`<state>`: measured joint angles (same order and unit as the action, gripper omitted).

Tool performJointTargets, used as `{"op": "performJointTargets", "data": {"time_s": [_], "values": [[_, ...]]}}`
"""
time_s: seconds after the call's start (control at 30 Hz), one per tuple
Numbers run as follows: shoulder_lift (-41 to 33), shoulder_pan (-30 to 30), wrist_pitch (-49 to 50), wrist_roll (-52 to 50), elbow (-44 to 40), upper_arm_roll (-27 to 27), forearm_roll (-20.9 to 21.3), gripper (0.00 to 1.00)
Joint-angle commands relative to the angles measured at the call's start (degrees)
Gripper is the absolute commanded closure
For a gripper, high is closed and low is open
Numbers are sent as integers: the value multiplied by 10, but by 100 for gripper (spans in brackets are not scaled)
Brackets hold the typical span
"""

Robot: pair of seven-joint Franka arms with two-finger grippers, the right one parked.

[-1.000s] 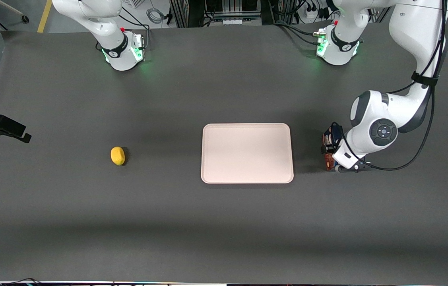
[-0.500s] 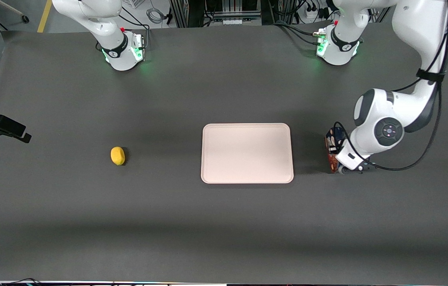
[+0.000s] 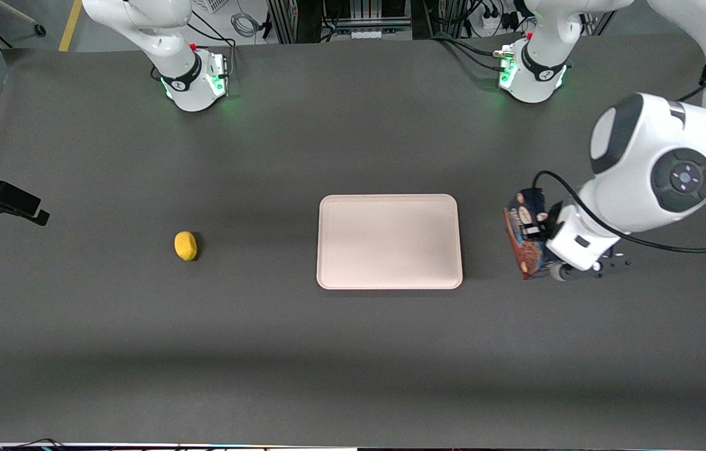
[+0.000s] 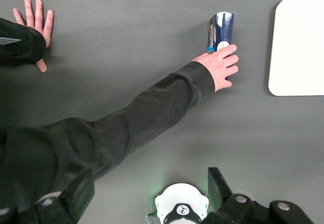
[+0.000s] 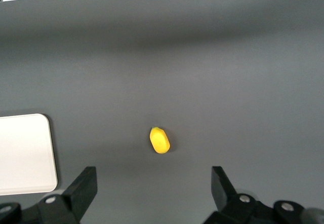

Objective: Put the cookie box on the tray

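Observation:
In the front view the cookie box (image 3: 525,247), dark blue with brown cookie pictures, hangs tilted above the table beside the tray's short edge, toward the working arm's end. My left gripper (image 3: 539,241) is shut on it from above. The pale pink tray (image 3: 390,241) lies flat with nothing on it. The left wrist view differs: a dark blue box (image 4: 221,29) stands on the table near the tray (image 4: 298,41), under a person's hand (image 4: 220,67), and nothing shows between the gripper's fingers (image 4: 217,183).
A small yellow lemon-like lump (image 3: 185,245) lies on the grey mat toward the parked arm's end, also seen in the right wrist view (image 5: 160,140). Both arm bases (image 3: 531,75) stand at the table's back edge. A sleeved arm (image 4: 126,127) crosses the left wrist view.
The working arm has risen toward the front camera and swung slightly outward. The cookie box has come up with the gripper and now looks larger and more tilted. Tray and lemon have not moved.

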<state>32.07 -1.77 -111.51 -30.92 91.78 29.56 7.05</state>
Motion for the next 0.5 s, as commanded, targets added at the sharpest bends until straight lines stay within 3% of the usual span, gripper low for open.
{"op": "performJointTargets", "data": {"time_s": [0.0, 0.1, 0.17, 0.2, 0.23, 0.27, 0.3, 0.47], "values": [[32, -2, -25, -9, 2, 5, 36, 100], [36, -2, -54, -8, 21, 5, 40, 100], [39, -2, -70, -9, 31, 5, 48, 90], [40, -2, -72, -9, 33, 5, 53, 80], [40, -2, -73, -9, 33, 5, 55, 58], [41, -2, -73, -9, 33, 5, 56, 20], [41, -2, -73, -9, 33, 4, 56, 0], [39, -1, -67, -9, 33, 4, 56, 0]]}}
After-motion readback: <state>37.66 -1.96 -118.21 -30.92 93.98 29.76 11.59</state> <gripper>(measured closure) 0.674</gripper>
